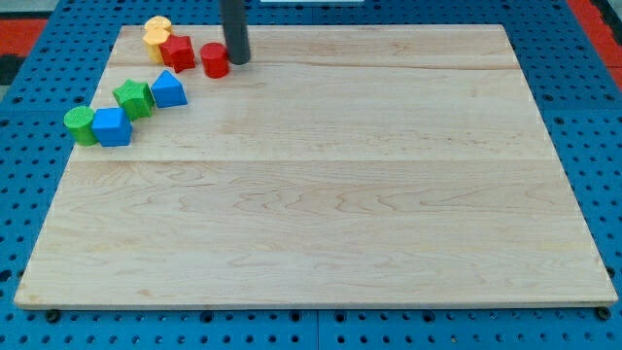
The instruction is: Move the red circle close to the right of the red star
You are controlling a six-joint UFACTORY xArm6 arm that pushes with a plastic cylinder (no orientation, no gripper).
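Now red circle (pixel 214 59) just left of my tip (pixel 237 61), red star (pixel 177 51) near, nothing held

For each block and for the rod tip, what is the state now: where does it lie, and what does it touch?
red circle: flat on the board, close right of the red star, small gap between them
red star: against the yellow block
yellow block: top-left corner
blue triangle: beside the green star
green star: between the two blue blocks
blue cube: touching the green circle
green circle: left end of the row
my tip: just right of the red circle
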